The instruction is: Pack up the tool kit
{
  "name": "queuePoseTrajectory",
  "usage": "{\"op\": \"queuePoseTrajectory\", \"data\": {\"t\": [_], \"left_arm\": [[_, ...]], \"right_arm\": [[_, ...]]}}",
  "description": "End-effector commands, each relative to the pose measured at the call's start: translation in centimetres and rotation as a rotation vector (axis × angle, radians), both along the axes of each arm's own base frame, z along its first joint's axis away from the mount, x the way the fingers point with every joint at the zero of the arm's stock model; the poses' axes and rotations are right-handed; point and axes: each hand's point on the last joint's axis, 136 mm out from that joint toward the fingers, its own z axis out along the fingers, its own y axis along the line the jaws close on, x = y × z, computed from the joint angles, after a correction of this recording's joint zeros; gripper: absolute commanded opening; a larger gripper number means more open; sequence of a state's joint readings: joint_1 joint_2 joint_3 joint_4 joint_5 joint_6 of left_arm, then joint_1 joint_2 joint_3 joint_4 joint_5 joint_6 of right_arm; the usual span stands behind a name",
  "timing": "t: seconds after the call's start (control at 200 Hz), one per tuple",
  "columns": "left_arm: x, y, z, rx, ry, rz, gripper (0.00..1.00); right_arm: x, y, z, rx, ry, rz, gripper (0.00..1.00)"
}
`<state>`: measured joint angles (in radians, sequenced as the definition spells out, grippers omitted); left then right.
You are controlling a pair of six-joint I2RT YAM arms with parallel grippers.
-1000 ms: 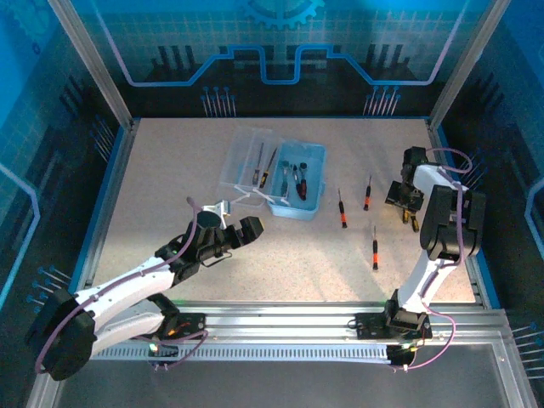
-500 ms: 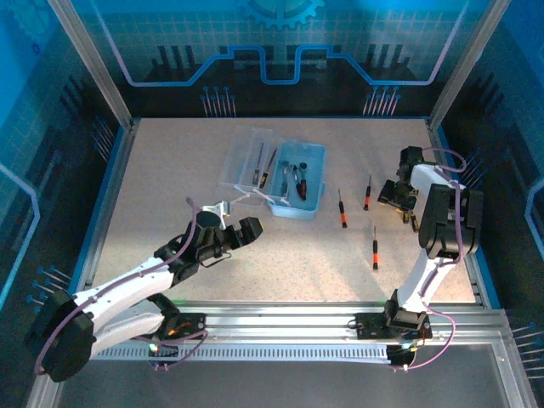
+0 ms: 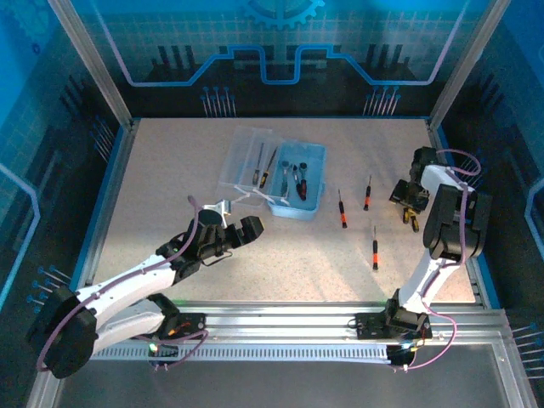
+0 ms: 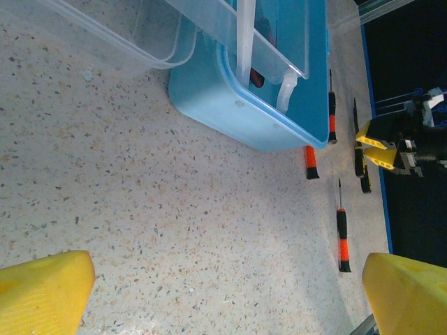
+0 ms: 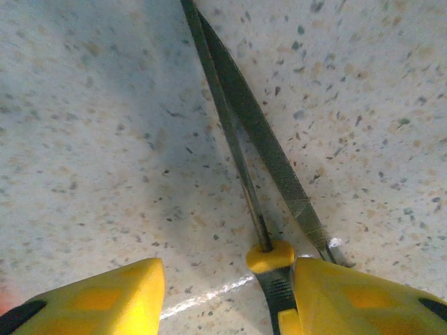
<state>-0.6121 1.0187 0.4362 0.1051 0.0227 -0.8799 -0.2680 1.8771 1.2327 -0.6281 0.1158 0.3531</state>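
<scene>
The kit [image 3: 293, 211] [image 4: 237, 112], a pale blue case, stood open near the middle of the table [image 3: 170, 170], a little toward the far edge, with its clear lid [image 3: 238, 161] [image 4: 140, 35] thrown back flat on its left. Dark tools [image 3: 297, 180] with touches of red lay inside; I could not sort them by kind. Right of the kit, loose on the table, lay one screwdriver [image 3: 342, 208] [image 4: 311, 160] just beside the case, a second screwdriver [image 3: 367, 193] [image 4: 332, 105] farther right, and a third screwdriver [image 3: 374, 248] [image 4: 342, 230] nearer the near edge. Close to the right edge the right gripper [image 3: 410, 204] [image 4: 387, 146] [image 5: 227, 286] hung low over two slim files [image 5: 279, 167] lying crossed on the surface, its fingers about half apart, one yellow tip against the files' handles and the other well clear of them, gripping nothing. The left gripper [image 3: 234, 223] [image 4: 227, 293] hovered near the kit's near-left corner, fingers spread wide and empty. The table was a pale speckled stone-look top with a blue border, an aluminium rail [image 3: 280, 319] along its near edge, aluminium posts [image 3: 89, 64] at the far corners, and blue walls [image 3: 280, 51] printed with gear and circuit lines around it.
</scene>
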Motion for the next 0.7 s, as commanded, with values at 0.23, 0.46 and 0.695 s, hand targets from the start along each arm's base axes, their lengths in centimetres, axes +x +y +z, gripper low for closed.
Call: {"op": "queuePoseTrajectory", "data": {"t": [0.23, 0.46, 0.695], "left_arm": [[0.0, 0.6, 1.0, 0.014, -0.034, 0.011, 0.99], [0.0, 0.6, 1.1, 0.013, -0.035, 0.009, 0.99], [-0.2, 0.9, 1.0, 0.013, -0.036, 0.019, 0.99]], "right_arm": [[0.2, 1.7, -1.4, 0.022, 0.040, 0.058, 0.44], [0.3, 2.8, -1.0, 0.005, 0.037, 0.100, 0.23], [0.9, 4.8, -0.6, 0.024, 0.013, 0.159, 0.13]]}}
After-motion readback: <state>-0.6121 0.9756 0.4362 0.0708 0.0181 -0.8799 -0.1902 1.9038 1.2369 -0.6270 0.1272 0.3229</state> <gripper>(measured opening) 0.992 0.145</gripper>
